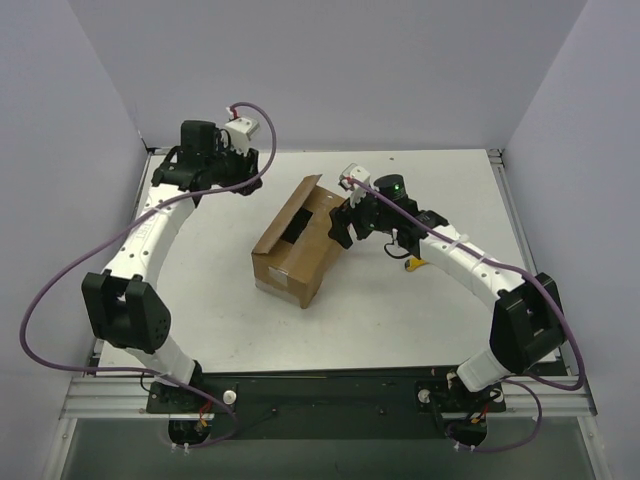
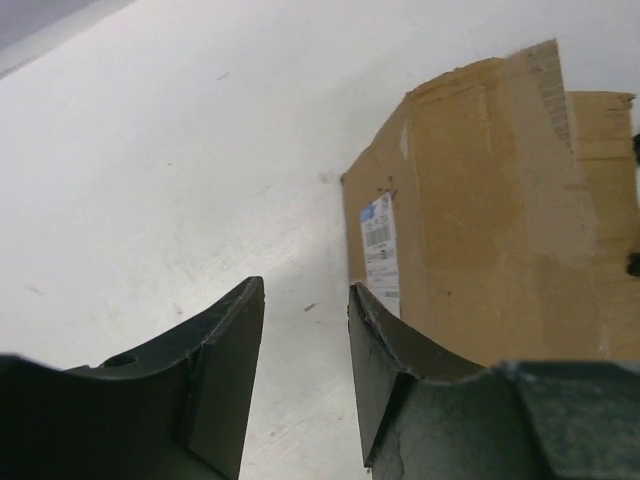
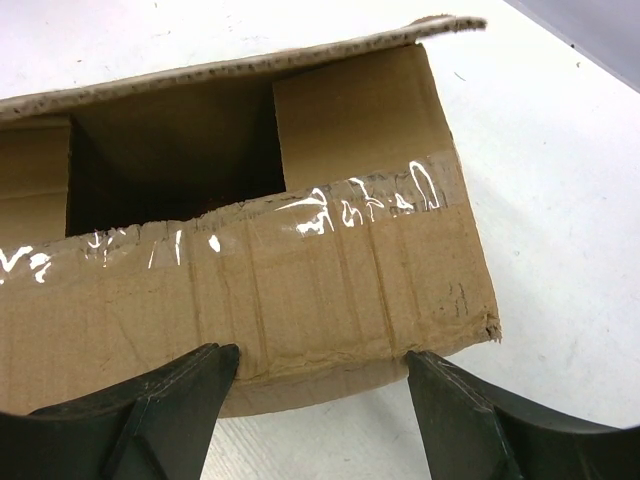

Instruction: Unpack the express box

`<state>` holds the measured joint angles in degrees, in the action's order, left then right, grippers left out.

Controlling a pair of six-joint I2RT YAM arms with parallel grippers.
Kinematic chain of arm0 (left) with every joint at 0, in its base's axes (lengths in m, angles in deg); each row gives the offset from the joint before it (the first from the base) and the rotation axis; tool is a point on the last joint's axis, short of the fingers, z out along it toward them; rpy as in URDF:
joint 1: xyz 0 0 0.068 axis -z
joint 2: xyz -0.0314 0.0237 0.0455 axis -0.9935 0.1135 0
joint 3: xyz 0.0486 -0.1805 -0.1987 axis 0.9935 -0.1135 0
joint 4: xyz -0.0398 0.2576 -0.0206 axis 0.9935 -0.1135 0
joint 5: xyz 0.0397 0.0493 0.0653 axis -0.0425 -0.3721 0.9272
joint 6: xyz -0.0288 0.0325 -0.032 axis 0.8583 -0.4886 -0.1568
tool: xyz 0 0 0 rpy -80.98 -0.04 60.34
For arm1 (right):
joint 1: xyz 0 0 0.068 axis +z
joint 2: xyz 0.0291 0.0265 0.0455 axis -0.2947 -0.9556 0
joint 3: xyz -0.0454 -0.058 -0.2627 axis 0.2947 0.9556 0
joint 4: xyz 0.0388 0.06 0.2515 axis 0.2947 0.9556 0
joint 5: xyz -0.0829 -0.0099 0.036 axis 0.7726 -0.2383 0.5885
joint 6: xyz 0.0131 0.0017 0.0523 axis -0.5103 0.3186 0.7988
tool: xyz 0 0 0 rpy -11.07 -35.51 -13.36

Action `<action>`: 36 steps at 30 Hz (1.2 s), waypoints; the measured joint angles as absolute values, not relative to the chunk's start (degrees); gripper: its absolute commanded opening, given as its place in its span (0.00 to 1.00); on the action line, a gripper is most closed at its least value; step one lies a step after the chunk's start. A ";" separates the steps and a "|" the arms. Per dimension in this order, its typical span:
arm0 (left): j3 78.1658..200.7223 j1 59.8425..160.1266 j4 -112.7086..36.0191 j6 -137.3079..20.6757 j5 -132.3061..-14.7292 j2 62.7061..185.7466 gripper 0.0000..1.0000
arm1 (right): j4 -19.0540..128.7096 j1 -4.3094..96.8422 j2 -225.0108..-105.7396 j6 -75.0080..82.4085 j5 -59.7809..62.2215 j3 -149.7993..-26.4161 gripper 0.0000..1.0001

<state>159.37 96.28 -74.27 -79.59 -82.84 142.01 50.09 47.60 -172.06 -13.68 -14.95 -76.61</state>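
Observation:
The express box [image 1: 296, 247], a brown cardboard carton, lies in the middle of the table with its far flap raised and a dark opening in its top. In the right wrist view its near flap [image 3: 300, 290] with torn clear tape lies closed, and the opening behind is dark, its contents hidden. My right gripper [image 1: 341, 226] is open right at the box's right side, its jaws [image 3: 318, 370] spread wide on either side of the near flap's edge. My left gripper [image 1: 232, 165] is open and empty at the back left, apart from the box [image 2: 500, 220], whose white label [image 2: 380, 250] shows.
A small yellow utility knife [image 1: 414, 264] lies on the table under the right arm's forearm. Grey walls enclose the white table [image 1: 420, 320] on three sides.

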 measured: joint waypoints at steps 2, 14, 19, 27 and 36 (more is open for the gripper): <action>159.06 94.93 -74.36 -77.12 -88.13 143.41 0.48 | 50.44 47.55 -172.26 -13.70 -15.10 -76.98 0.74; 157.53 94.93 -71.52 -69.51 -106.51 144.63 0.87 | 51.23 47.55 -172.37 -13.77 -15.19 -77.38 0.73; 157.51 103.60 -72.79 -74.37 -100.54 143.03 0.90 | 51.34 47.55 -172.37 -13.75 -15.21 -77.42 0.74; 156.44 115.80 -75.67 -82.47 -81.42 142.55 0.85 | 51.38 47.55 -172.30 -13.77 -15.26 -77.33 0.74; 159.57 107.08 -78.69 -79.00 -78.16 143.41 0.64 | 50.27 47.60 -172.04 -13.81 -14.84 -76.96 0.74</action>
